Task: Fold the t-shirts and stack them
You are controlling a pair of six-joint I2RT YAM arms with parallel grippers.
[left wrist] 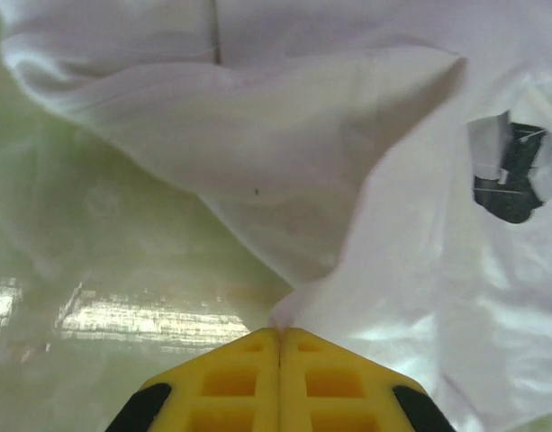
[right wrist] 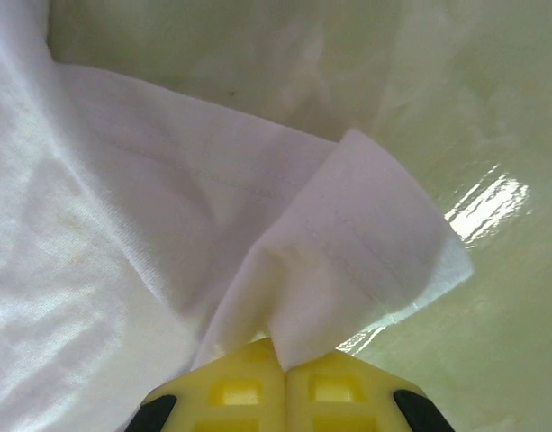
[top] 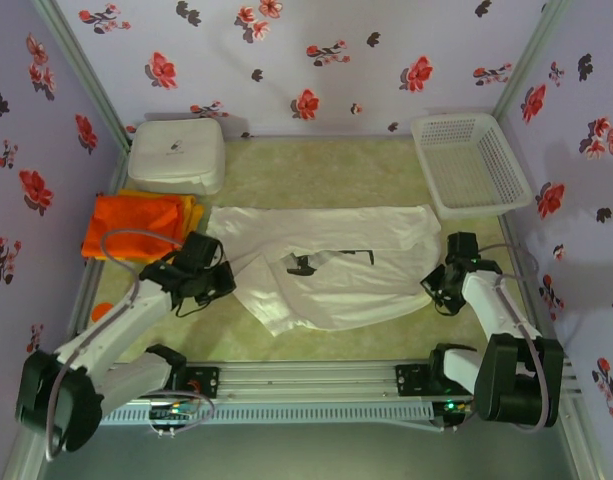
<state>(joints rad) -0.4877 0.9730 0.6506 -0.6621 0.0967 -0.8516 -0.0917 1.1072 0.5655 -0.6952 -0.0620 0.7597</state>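
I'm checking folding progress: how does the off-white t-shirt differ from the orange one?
The off-white t-shirt lies spread and rumpled in the middle; the orange t-shirt sits folded compact at the left. The left gripper and right gripper are each shut on the off-white t-shirt; nothing grips the orange t-shirt. The off-white one bears a black print; the orange one shows none. Both are soft cloth.

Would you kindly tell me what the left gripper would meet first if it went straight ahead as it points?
Likely the off-white t-shirt it pinches: the left gripper faces its bunched fold, though depth is unclear.
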